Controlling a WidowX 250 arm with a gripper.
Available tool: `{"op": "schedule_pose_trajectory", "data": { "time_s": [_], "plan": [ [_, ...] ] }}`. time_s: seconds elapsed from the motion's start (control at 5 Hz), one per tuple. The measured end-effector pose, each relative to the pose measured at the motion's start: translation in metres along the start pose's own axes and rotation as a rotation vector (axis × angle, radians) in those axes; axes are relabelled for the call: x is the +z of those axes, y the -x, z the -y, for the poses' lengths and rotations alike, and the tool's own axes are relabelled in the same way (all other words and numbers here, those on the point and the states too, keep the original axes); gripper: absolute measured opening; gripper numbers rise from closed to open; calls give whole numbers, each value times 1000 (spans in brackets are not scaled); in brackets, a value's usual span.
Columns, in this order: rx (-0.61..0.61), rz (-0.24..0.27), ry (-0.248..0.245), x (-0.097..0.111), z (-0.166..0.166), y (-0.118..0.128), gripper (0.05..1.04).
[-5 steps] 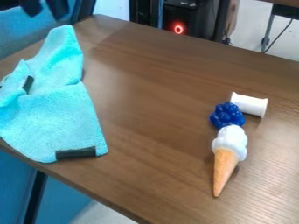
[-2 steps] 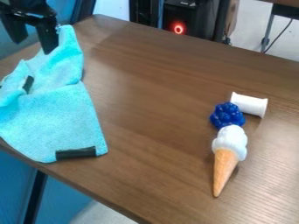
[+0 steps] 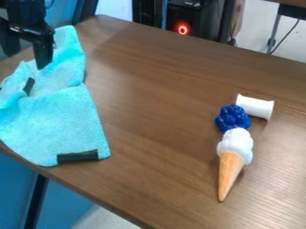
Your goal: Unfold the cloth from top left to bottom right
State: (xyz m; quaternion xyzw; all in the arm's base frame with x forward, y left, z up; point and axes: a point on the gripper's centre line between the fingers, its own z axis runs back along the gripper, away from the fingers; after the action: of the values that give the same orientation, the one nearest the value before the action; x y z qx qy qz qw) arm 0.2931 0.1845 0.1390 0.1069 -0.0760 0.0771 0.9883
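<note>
Clock positions by the view, 12 at the top. We found the cloth (image 3: 62,120), light blue, lying rumpled and partly folded along the 9 o'clock side of the desk (image 3: 161,103), its narrow end towards 10–11 and its broad part down to 8. We noted one dark strip (image 3: 78,156) on its lower edge and a shorter one (image 3: 28,86) near the fold. The black arm (image 3: 27,12) came in from between 10 and 11; its jaws stood open, one in front of the cloth's upper part. Contact: we could not tell. At 3 o'clock we recorded a white cylinder (image 3: 257,108) beside a knobbly blue piece (image 3: 232,118); at 4, a toy ice-cream cone (image 3: 231,165), its tip towards 6.
</note>
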Motion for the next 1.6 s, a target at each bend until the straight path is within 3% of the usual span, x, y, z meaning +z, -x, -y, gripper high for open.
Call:
{"op": "schedule_pose_trajectory", "data": {
  "time_s": [0.2,1.2,1.6],
  "plan": [
    [12,-67,11,-20,0,5,1000],
    [14,-152,-22,-41,-3,18,972],
    [5,-153,-13,-44,0,21,371]
  ]
}}
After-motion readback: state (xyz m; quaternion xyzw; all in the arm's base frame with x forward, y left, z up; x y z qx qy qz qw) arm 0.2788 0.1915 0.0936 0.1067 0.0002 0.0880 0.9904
